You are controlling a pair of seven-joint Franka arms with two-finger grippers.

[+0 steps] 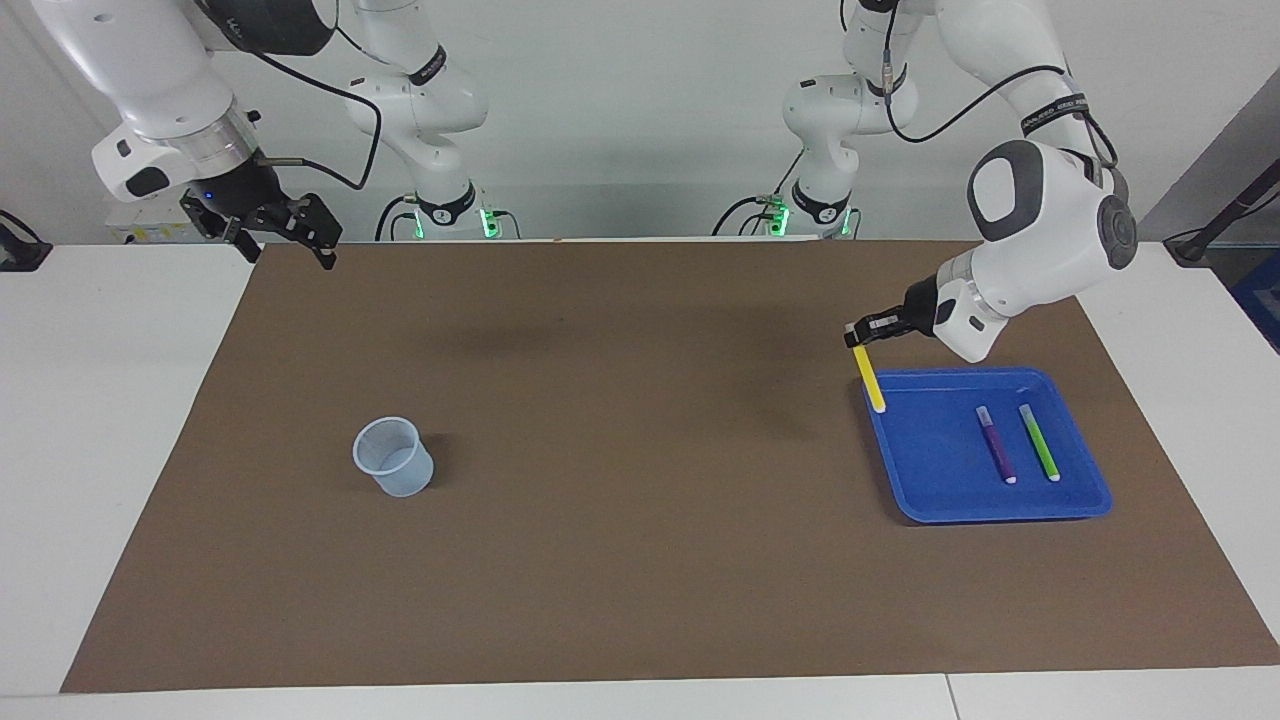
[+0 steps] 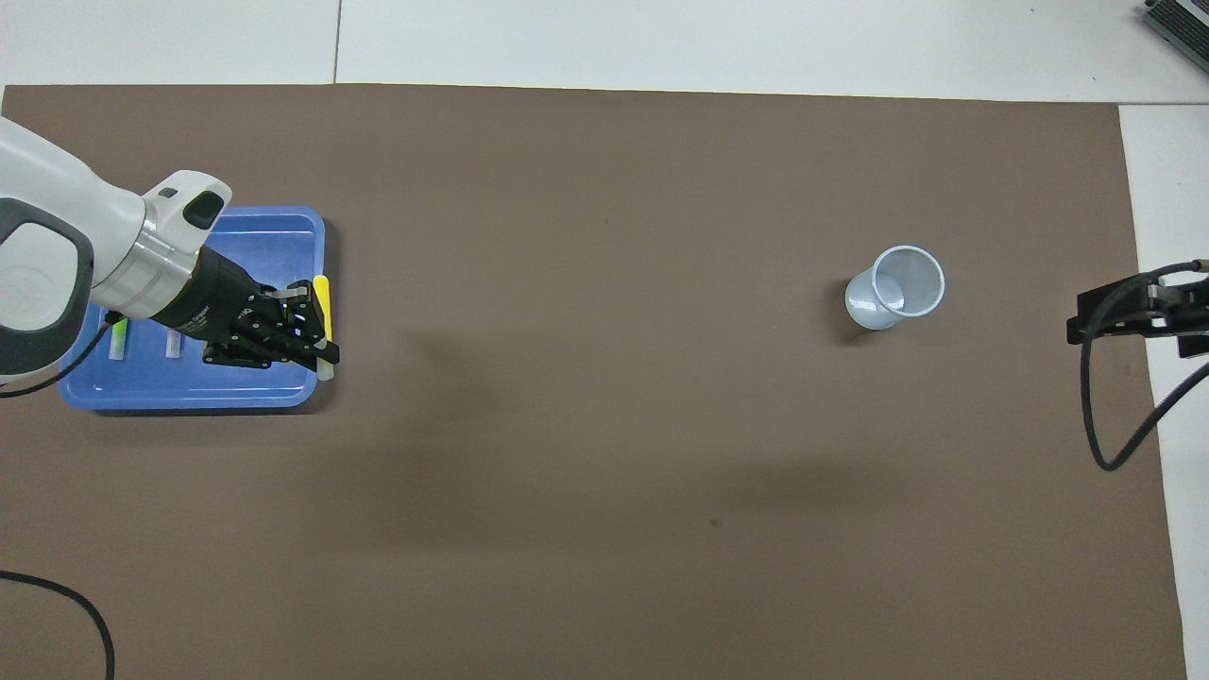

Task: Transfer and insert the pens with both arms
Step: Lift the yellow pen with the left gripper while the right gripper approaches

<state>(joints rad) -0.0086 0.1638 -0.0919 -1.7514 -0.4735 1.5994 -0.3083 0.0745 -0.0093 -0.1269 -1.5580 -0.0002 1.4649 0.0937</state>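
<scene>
pens for the cup job: none in the cup so far, one of three lifted. largest to smallest below.

flat brown mat (image 1: 640, 560) across the white table, carrying everything else.

left white jointed arm (image 1: 1040, 200) reaching in over the tray end; right white jointed arm (image 1: 150, 90) waiting above the mat's corner at its own end.

shallow blue plastic tray (image 1: 940, 500) on the mat toward the left arm's end of the table, holding two pens side by side, apart from each other.

pale translucent plastic cup (image 1: 394, 457) upright on the mat toward the right arm's end, well apart from the tray, nothing visible inside.

left black two-finger gripper (image 1: 858, 336) raised over the tray's rim on the cup's side, fingers pinched onto the top end of the slim yellow marker pen (image 1: 870, 382), which hangs tilted, clear of the tray floor.

right black two-finger gripper (image 1: 290, 225) up in the air over the mat's corner, fingers spread wide, nothing between them.

slim purple marker pen (image 1: 996, 444) and slim bright green marker pen (image 1: 1039, 441) lying flat in the tray, untouched.

done, by the look of it: first pick. left, as judged: carry toward the middle, handover to the right gripper, drop into the cup, then the same for purple and green. roughly an early stage.
</scene>
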